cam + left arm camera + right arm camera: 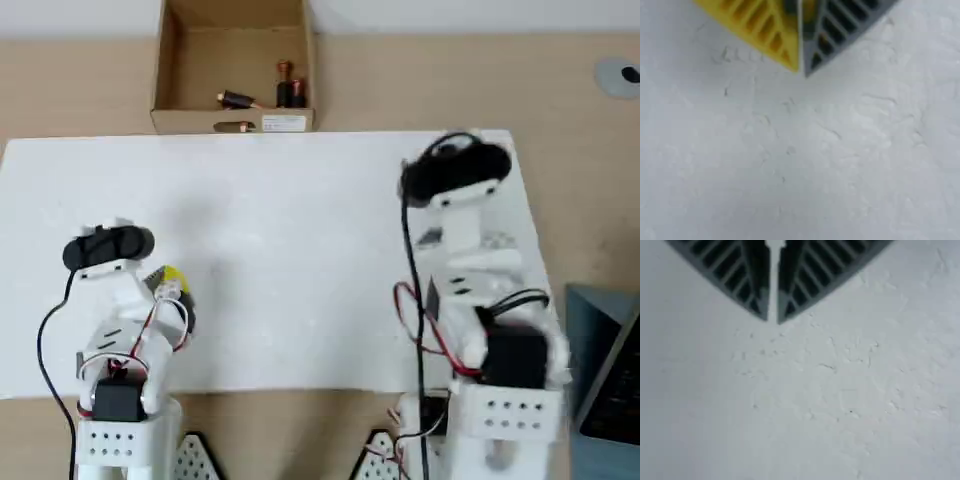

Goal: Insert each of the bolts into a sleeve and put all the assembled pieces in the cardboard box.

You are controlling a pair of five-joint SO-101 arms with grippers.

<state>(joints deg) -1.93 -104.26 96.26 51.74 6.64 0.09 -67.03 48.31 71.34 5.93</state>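
Grippers both low over white sheet [290, 250], tips pointed down at it. First, left gripper [801, 67], closed: yellow finger [760, 30] and grey finger [840, 30] pressed tip to tip, nothing held between. Then right gripper [772, 317], drawn together too, dark fingers [725, 265] parted by no more than a hairline slit, nothing gripped. Bare, rough sheet directly beneath both pairs of tips.

Well apart from either gripper, cardboard box [185, 120]: far ahead of left gripper and slightly toward right arm [465, 240], past sheet's far edge; ahead of right gripper and well off to its left. Inside box, at least three assembled: lying piece [237, 99], dark sleeve with brass end, near wall closest to grippers; two upright pieces [289, 88], copper-coloured bolt heads above dark sleeves, in corner nearer right gripper. Also inside box, brass-coloured piece [234, 127] seen through slot in that near wall, far ahead of left gripper. Cannot tell whether sleeved.

Just outward of right arm and behind right gripper, laptop [605, 370]. Far ahead of right gripper and off to its right, grey disc [618, 75] on wooden table [80, 90].
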